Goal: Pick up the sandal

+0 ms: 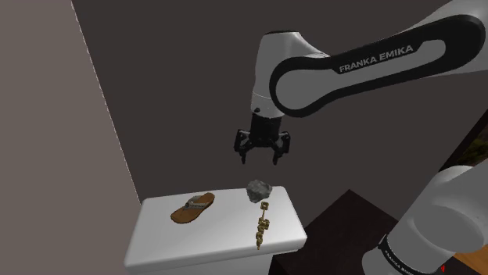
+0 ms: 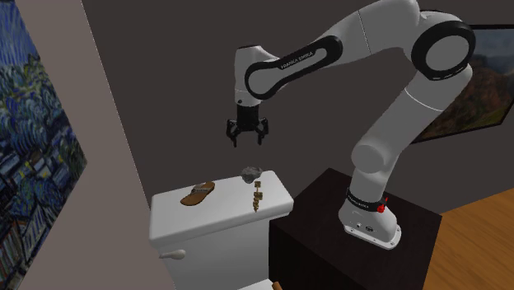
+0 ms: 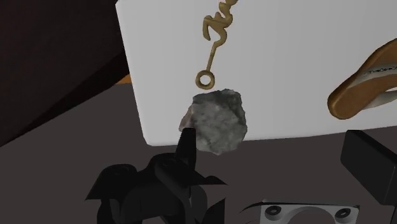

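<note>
On the shoulder view's left side I see a grey wall. Next to it is a white toilet tank (image 1: 211, 238) with three things on its flat lid.

Furthest left on the lid lies the sandal (image 1: 193, 208). It is brown and flat, with a thin strap. Its long way runs on a slant, from the near left up toward the far right. Nothing touches it.

Going right, I come to a grey rock (image 1: 258, 190) by the back edge of the lid. In front of the rock lies a gold chain (image 1: 263, 225), stretched toward the front edge. Both are apart from the sandal.

High over the rock hangs the gripper (image 1: 262, 148). It points down. Its two black fingers are spread apart and hold nothing. In the wrist view the rock sits right under the gripper, and the sandal is off to one side of it.

So the sandal is to the shoulder view's left of the gripper, a bit nearer that camera, and well below it. I think I must slide the gripper left, off the rock, until it is over the middle of the sandal. Then I can go down. I would turn the fingers so they close across the sandal's narrow way, not along its long way.
</note>
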`<act>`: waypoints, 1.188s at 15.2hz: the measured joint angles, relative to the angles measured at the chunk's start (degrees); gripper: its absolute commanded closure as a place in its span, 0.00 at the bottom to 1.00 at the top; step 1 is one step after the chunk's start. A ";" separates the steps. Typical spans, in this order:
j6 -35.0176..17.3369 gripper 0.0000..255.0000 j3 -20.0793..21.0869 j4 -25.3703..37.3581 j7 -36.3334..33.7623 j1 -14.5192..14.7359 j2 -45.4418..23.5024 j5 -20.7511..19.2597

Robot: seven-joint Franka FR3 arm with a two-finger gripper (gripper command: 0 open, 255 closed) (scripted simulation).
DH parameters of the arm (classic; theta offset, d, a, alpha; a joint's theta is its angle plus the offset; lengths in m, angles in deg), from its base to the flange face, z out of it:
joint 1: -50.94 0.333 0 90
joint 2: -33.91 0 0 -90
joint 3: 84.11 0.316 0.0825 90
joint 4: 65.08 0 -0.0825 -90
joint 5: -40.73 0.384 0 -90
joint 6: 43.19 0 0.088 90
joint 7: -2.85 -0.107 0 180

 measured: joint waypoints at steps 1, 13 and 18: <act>-1.57 0.00 1.01 0.29 -1.98 -0.26 -1.93 0.04; -15.35 0.00 7.88 14.98 -31.99 0.92 -32.13 -11.72; -17.94 0.00 5.12 22.99 -41.40 5.40 -43.04 -16.69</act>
